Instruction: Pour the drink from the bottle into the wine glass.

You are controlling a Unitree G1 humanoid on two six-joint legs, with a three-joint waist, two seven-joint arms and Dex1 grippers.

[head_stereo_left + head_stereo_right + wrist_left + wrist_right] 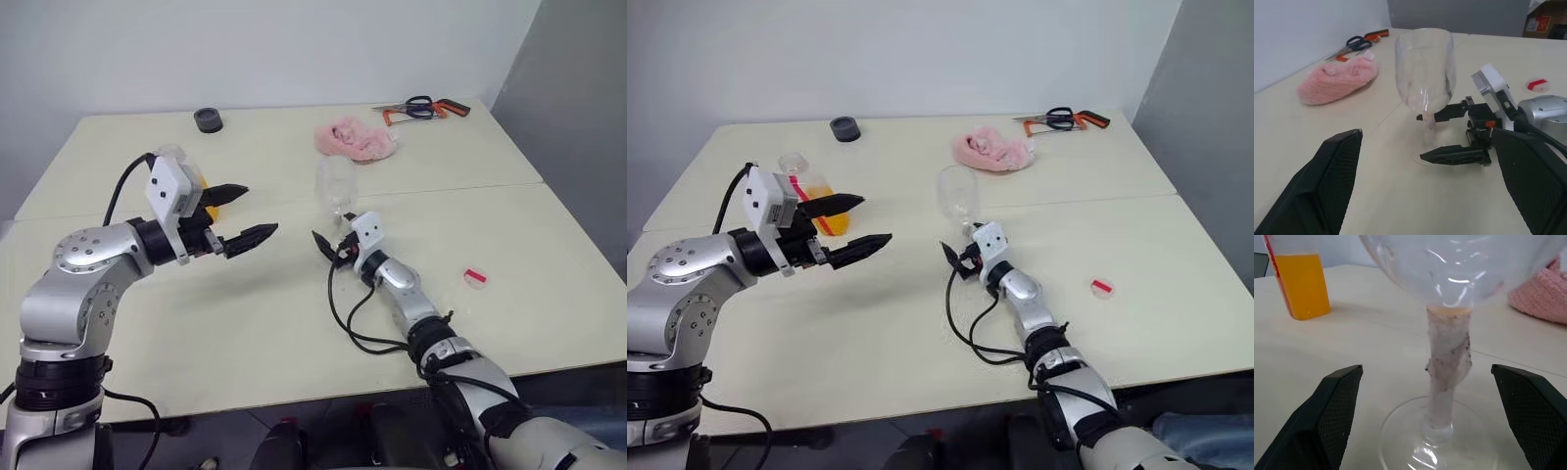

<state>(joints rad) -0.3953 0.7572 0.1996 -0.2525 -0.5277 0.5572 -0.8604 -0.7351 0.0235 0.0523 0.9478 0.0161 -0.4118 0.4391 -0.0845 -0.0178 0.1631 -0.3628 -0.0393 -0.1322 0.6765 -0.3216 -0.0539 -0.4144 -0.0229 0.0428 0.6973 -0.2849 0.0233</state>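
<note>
Right wrist view | right hand (1430, 421) open | wine glass (1447, 382) upright

Even bright indoor light, soft shadows, sharp pics, glare on wine glass (1459, 264)

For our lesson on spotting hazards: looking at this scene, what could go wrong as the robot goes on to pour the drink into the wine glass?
1. The right gripper stands open around the wine glass stem, so nothing steadies the tall, narrow-footed glass; a nudge could tip it.
2. The bottle, with drink in it, stands close behind the open left gripper; a careless reach might knock it over.
</note>
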